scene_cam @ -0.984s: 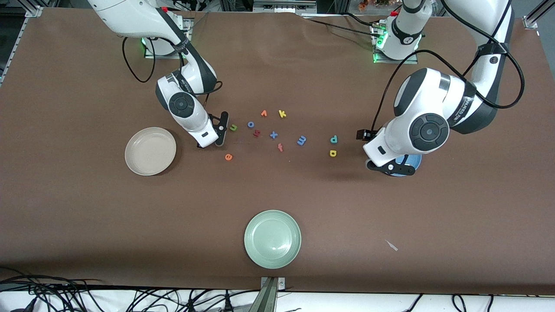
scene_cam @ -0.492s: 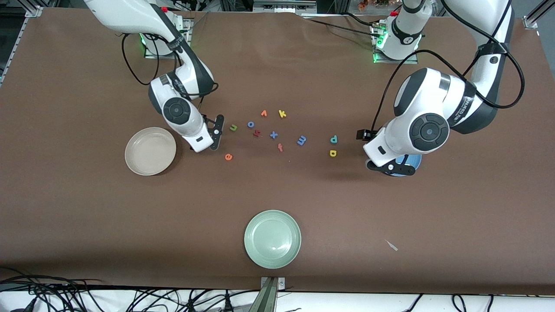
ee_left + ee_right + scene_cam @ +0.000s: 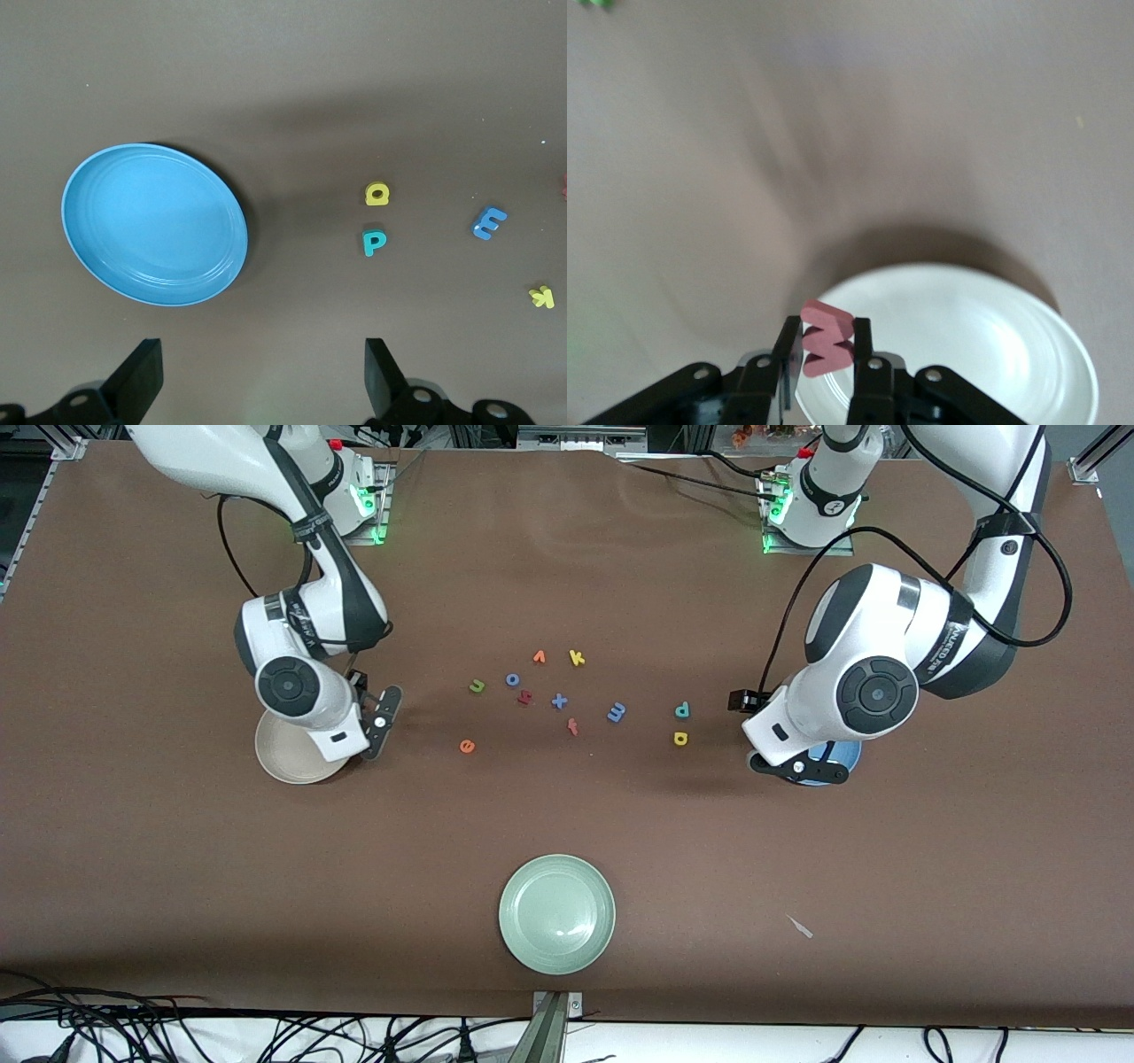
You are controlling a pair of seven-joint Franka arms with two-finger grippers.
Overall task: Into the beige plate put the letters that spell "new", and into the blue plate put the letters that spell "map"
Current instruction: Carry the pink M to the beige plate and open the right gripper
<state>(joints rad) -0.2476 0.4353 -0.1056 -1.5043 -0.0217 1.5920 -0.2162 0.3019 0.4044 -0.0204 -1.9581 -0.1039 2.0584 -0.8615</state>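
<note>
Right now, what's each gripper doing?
Left gripper: open, empty, beside the blue plate.
Right gripper: shut on the pink w, over the beige plate.

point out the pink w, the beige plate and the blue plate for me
pink w [image 3: 827, 338], right wrist view, on its face between the right pincer's fingers.
beige plate [image 3: 282, 763], front view, on the bare rim nearest the camera.
blue plate [image 3: 155, 223], left wrist view, on its empty middle.

The right arm reaches from the 11 o'clock base down toward 9 o'clock, its right gripper [image 3: 827, 354] with fingers [image 3: 788, 350] clamped on a pink-red w [image 3: 826, 348]. The left arm waits bent at 3 o'clock, its left gripper [image 3: 261, 376] spread wide, holding nothing.
</note>
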